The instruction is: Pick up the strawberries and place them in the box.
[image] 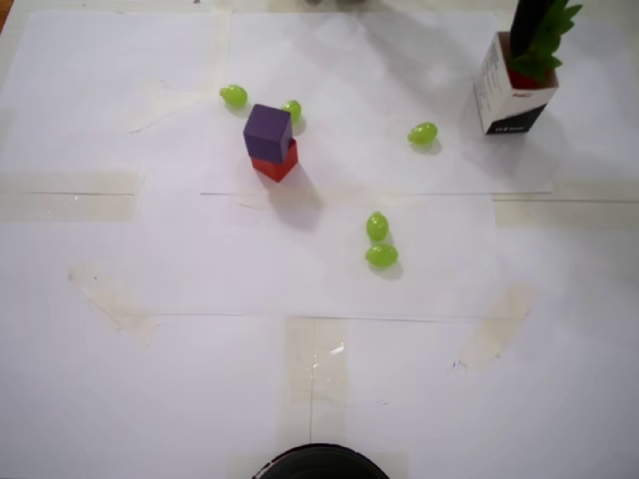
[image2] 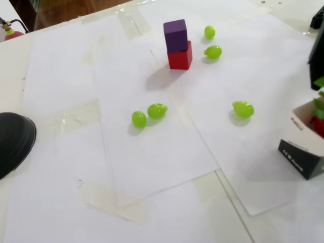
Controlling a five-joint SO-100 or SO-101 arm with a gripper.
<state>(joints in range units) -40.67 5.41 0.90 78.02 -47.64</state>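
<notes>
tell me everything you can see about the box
The box is a small white open-top paper carton with a black band and small print at its base. It stands upright on the white paper near the top right of the overhead view, cut off at the right edge of the fixed view. Red fruit with green leaves shows in its opening, and a dark part of the arm hangs right over it. The nearest grape lies apart from it.

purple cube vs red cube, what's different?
The purple cube sits on top; the red cube rests on the paper beneath it. Purple is fully visible in the overhead view, while red is mostly covered and rotated relative to it. In the fixed view they look similar in size, and both are plain, smooth blocks.
</notes>
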